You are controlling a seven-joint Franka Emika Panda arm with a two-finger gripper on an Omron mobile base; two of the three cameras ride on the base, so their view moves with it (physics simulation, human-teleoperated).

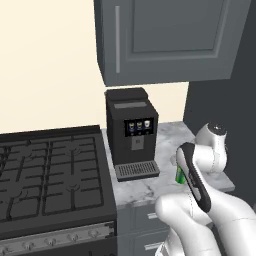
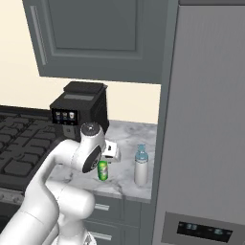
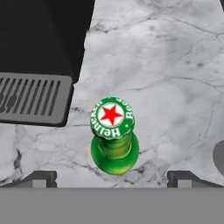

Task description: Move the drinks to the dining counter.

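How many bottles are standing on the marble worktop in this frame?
2. The green bottle stands below the open gripper, right of the coffee machine. The white bottle with a blue top stands nearer the fridge. The arm may hide others.

Green glass bottle (image 3: 113, 141): upright on the marble worktop, seen from straight above in the hand view, capped with a green-rimmed white cap bearing a red star; narrow neck, wider round body below; standing just right of the black drip tray, apart from it. Pale bluish clear drink (image 2: 140, 165): upright on the same worktop, near the bottle, closer to the tall grey panel; blue top, pale body.
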